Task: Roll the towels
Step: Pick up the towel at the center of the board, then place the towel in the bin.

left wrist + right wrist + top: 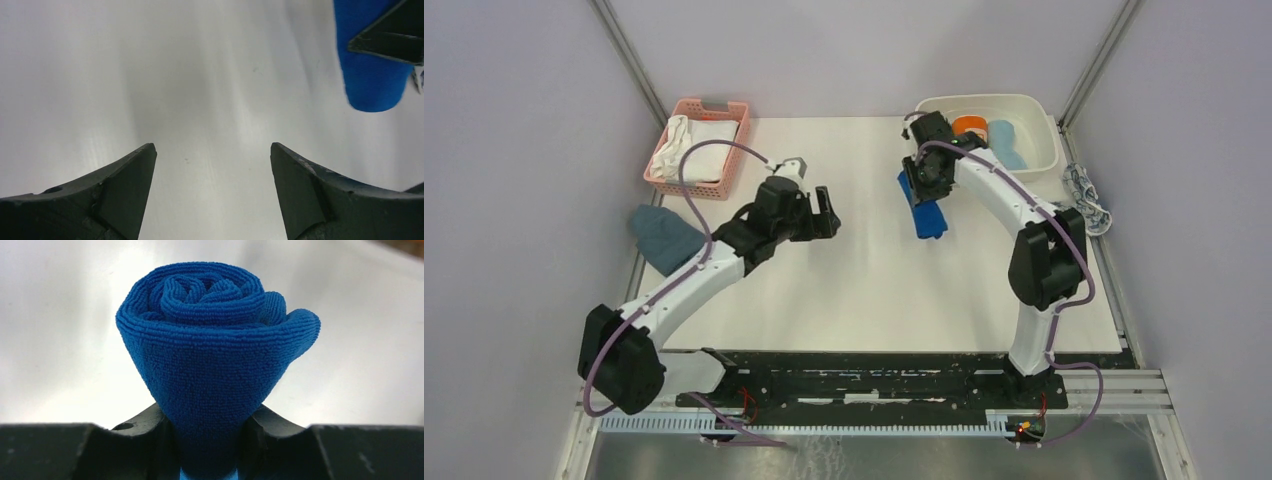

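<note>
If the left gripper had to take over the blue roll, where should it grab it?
Probably the free near half of the blue roll, squeezed across its width, coming from the left. The right gripper pinches the far end, and the free end flares with a loose outer flap, so clamping there should keep it wound.

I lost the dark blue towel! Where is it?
In the top view, the rolled royal blue towel is right of the table's middle, pinched in the right claw, near the white tub.
</note>
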Robot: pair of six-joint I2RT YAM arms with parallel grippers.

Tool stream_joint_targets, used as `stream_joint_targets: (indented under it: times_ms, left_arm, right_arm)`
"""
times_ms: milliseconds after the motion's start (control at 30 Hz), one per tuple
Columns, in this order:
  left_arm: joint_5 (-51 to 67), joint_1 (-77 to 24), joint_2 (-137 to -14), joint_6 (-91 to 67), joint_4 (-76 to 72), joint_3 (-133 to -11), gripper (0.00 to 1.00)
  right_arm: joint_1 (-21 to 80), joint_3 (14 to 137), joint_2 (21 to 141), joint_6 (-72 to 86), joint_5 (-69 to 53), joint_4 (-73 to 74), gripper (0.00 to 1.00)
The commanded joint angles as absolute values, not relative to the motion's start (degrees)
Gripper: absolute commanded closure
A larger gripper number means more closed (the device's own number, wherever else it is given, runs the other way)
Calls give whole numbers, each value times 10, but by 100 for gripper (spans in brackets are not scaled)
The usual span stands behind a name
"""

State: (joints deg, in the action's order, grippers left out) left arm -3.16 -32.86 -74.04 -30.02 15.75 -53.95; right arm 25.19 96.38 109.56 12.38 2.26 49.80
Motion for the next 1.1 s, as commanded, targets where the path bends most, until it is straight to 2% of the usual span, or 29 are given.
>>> stream_joint_targets:
  times_ms: [0,233,533,667,867,1067]
  left_arm:
    - [-83,-296,-694,-192,237,-589,9]
    - [-84,-257,-673,-121,236,-576,6]
    - [-74,-238,-691,-124,211,-548,6]
    - [-83,-234,-691,-123,191,-531,6]
    - [-104,-231,-693,-119,172,-512,6]
    - [-113,-227,-718,-114,176,-515,6]
  right_arm:
    - [166,1045,1095,30,58,578,80]
    - [39,1174,1128,-22,-4,577,83]
    - [-90,1261,1227,7,-172,411,90]
    - [-111,1320,1290,0,-181,371,93]
    - [-125,1333,1346,1,-167,267,96]
    - [-127,1359,1407,-27,-107,275,99]
